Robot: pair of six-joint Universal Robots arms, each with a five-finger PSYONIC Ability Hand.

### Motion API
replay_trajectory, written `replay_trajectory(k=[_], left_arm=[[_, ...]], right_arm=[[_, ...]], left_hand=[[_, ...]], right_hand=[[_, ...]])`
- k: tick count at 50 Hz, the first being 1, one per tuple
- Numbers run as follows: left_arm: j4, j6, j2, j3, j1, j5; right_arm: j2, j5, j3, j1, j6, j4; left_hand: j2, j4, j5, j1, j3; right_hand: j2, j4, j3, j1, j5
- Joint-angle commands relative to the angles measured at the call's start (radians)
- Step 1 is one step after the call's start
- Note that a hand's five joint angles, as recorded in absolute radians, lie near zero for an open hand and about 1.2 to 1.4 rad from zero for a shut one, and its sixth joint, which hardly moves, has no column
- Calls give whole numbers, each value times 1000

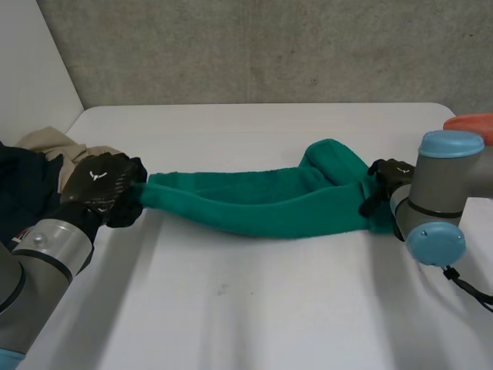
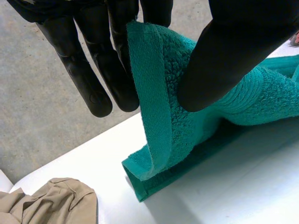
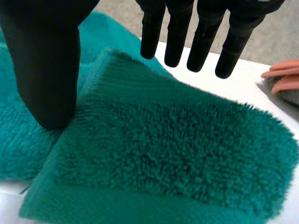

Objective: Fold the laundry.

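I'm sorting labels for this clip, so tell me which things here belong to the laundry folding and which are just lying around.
Part of the job: green towel, left hand pinching one end, right hand at the other; beige garment and dark garment, probably waiting laundry.
Lying about: orange thing beside the right arm.

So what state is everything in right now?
Green towel: bunched lengthwise, spanning between the two hands.
Left hand: fingers and thumb pinching one towel end.
Right hand: fingers straight, over the other end.
Beige garment: crumpled, unfolded.
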Motion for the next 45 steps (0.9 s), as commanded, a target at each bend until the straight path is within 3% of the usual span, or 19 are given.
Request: replay_trajectory(k=[1,3,7,15,17,18,19,25,29,33,38,42,45], left_arm=[[-1,0,1,1,5,0],[-2,4,1,1,6,-3],[-1,9,1,2,17,-6],[-5,40,-10,14,29,-4],[-5,43,-16,16,28,-6],[-5,47,-22,17,28,-7],[-5,49,-24,17,28,-7],[-15,55,-24,34,29,-9],[-42,53,7,66,29,-7],[-99,46,99,122,37,-3],[-273,38,241,223,64,19],[-414,40,305,295,93,40],[-484,46,312,329,107,48]], right_arm=[[62,50,-67,3,-5,-24],[53,75,-61,-2,-31,-46],[5,95,-35,-14,-87,-54],[-52,6,20,-71,-235,-60],[-53,-2,25,-82,-255,-53],[-56,-11,29,-92,-276,-48],[-59,-11,29,-99,-284,-48],[-139,-51,49,-123,-371,-28],[-291,-129,92,-142,-433,10],[-453,-212,114,-168,-555,79],[-657,-299,137,-220,-818,316],[-758,-356,127,-260,-951,465],[-783,-398,124,-283,-957,493]], left_hand=[[196,193,249,217,202],[196,193,249,217,202],[196,193,249,217,202],[196,193,249,217,202],[196,193,249,217,202],[196,193,249,217,202],[196,193,249,217,202],[196,193,249,217,202],[196,193,249,217,202],[196,193,249,217,202],[196,193,249,217,202],[196,193,249,217,202],[196,193,249,217,202]], right_hand=[[268,259,263,260,254],[388,379,383,380,374],[383,374,378,375,369],[362,353,357,354,348],[461,452,456,453,447],[814,805,809,806,800],[946,937,940,938,932],[947,938,942,939,933],[947,938,942,939,933],[947,938,942,939,933],[947,938,942,939,933],[947,938,942,939,933],[947,938,942,939,933]])
